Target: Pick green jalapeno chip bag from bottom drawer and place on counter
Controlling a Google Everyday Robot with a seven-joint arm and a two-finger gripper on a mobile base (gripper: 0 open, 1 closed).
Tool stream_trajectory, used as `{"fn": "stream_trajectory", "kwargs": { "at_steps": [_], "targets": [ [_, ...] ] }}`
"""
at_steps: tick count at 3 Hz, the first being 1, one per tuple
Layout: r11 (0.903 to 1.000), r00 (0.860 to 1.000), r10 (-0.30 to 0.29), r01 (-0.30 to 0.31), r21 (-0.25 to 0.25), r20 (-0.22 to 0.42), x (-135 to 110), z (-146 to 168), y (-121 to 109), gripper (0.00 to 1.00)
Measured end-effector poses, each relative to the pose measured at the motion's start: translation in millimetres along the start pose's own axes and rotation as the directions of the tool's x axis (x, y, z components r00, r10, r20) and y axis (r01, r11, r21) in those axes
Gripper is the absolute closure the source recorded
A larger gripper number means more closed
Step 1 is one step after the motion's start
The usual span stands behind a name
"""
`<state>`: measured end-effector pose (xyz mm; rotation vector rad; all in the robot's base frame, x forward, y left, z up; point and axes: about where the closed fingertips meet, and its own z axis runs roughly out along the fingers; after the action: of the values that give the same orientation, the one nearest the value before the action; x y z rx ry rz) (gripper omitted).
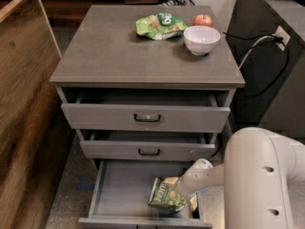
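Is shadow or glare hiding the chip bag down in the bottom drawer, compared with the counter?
Camera view: the counter is evenly lit, no glare, with a soft shadow by the white bowl; the bottom drawer is dimmer toward its back, yet the green jalapeno chip bag is visible, the gripper at its right side.
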<state>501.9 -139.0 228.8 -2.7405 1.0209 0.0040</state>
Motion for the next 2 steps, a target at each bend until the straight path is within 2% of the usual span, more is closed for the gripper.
{"fn": "stream_trajectory", "kwargs": {
  "at_steps": [1, 2],
  "targets": [
    [0.9993, 1.0, 0.008, -0.007, 0.036, -0.008, 15, 15, -3, 0.0],
    [0.9968, 0.999, 0.041, -0.042, 0.068, 0.01, 27, 33, -3, 0.0]
  ]
}}
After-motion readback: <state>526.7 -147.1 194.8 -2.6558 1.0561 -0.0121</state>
